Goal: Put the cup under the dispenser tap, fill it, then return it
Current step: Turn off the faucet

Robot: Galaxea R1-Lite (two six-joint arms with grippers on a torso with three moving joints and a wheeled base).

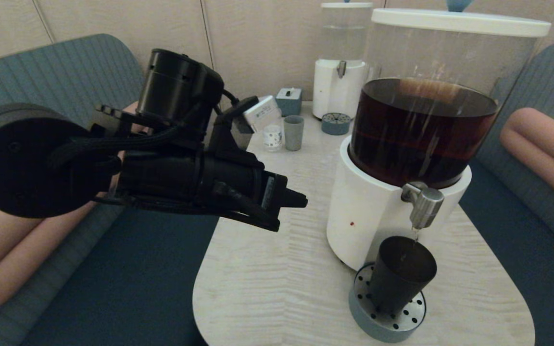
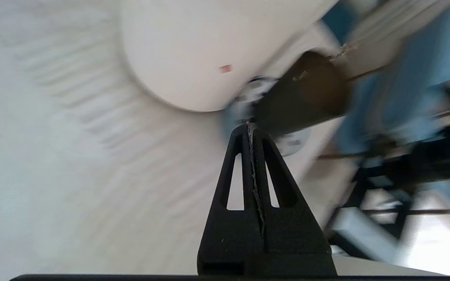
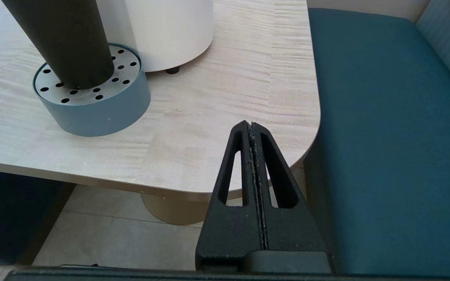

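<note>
In the head view you see two dispensers on the table (image 1: 277,269): the large dispenser (image 1: 378,211) with dark brown liquid, and a small clear-liquid dispenser (image 1: 339,72) well behind it. Count two drip trays: one grey perforated tray (image 1: 373,322) in front of the large dispenser's base, and a second tray (image 1: 335,123) in front of the small one. Count three cups: the cup (image 1: 399,274) standing on the near tray directly under the dispenser tap (image 1: 423,204), a paler grey tumbler (image 1: 294,133) well behind, beside the small dispenser, and a small patterned cup next to that tumbler. The cup's long axis is upright, mouth up toward the tap; its base rests on the tray. The left gripper (image 1: 298,198) hangs to the left of the large dispenser, apart from it, pointing toward its base, fingers pressed together and holding nothing. In the left wrist view, motion blur smears everything; you can make out the left gripper (image 2: 250,127) with both fingers pressed flat together, the white dispenser base, and the cup (image 2: 303,93) as a dark shape beyond the fingertips. In the right wrist view, the right gripper (image 3: 251,125) sits off the table edge, to the right of the cup (image 3: 72,43), fingers pressed together, empty; the cup's upper part is cut off by the frame.
</note>
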